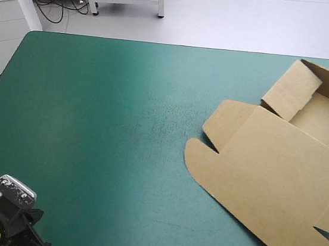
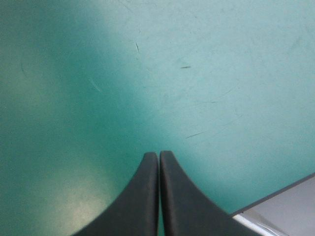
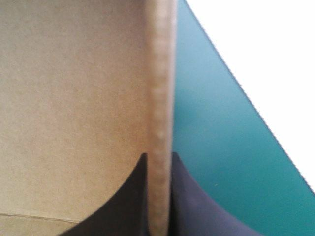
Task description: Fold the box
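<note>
Right wrist view has the right gripper (image 3: pixel 159 156) pinching a board edge of the brown box (image 3: pixel 74 98) between its fingers, seemingly to raise a wall that next needs tucking inward, while the left gripper (image 2: pixel 158 153) hangs closed over teal-green worktop (image 2: pixel 197 73).

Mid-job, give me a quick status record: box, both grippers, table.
box: brown, on the right side; some walls raised at its far end, the large panel lying flat
left gripper: shut, empty, over bare cover near an edge
right gripper: shut on the box, a board edge between its fingers
cover: teal-green, bare left of the box
</note>
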Motion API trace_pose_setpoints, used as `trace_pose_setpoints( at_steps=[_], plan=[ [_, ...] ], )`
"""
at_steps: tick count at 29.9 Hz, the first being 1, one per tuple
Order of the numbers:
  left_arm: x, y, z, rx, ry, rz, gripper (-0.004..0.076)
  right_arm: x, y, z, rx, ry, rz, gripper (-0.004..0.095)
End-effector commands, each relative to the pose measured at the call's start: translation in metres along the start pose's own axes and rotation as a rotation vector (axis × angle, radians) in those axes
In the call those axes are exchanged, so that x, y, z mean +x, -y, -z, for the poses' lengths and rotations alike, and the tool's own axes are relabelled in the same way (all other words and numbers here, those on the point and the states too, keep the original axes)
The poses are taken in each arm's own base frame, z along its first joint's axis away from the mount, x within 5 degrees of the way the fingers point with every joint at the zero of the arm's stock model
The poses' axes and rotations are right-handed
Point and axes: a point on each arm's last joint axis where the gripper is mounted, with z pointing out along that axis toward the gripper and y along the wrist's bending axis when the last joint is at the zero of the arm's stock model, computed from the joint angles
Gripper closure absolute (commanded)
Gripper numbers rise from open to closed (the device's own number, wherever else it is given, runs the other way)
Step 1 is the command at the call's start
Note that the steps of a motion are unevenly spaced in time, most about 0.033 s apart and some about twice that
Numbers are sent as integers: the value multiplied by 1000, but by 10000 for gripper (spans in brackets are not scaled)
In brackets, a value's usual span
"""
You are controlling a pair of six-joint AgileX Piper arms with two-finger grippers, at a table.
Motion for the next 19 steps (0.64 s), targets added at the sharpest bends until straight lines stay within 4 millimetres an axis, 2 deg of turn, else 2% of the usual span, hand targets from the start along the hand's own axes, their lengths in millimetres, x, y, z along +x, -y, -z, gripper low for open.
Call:
trace_pose_setpoints(
  at_steps=[1, 4, 6, 11, 13, 17, 19],
  plan=[
    [-9, 1, 4, 9, 59, 11, 734, -10, 26, 32, 5, 107, -58, 908],
    [-9, 1, 4, 9, 60, 11, 734, -14, 32, 32, 9, 135, -60, 879],
    [-9, 1, 4, 9, 60, 11, 734, -14, 31, 31, -1, 134, -48, 813],
    [-9, 1, 4, 9, 60, 11, 734, -10, 29, 24, -21, 68, -56, 518],
    [-9, 1, 4, 9, 60, 11, 734, -10, 29, 24, -23, 68, -56, 442],
    [-9, 1, 4, 10, 56, 11, 734, -9, 27, 32, -43, 86, -54, 423],
    [-9, 1, 4, 10, 56, 11, 734, -7, 27, 44, -49, 111, -55, 423]
  ],
)
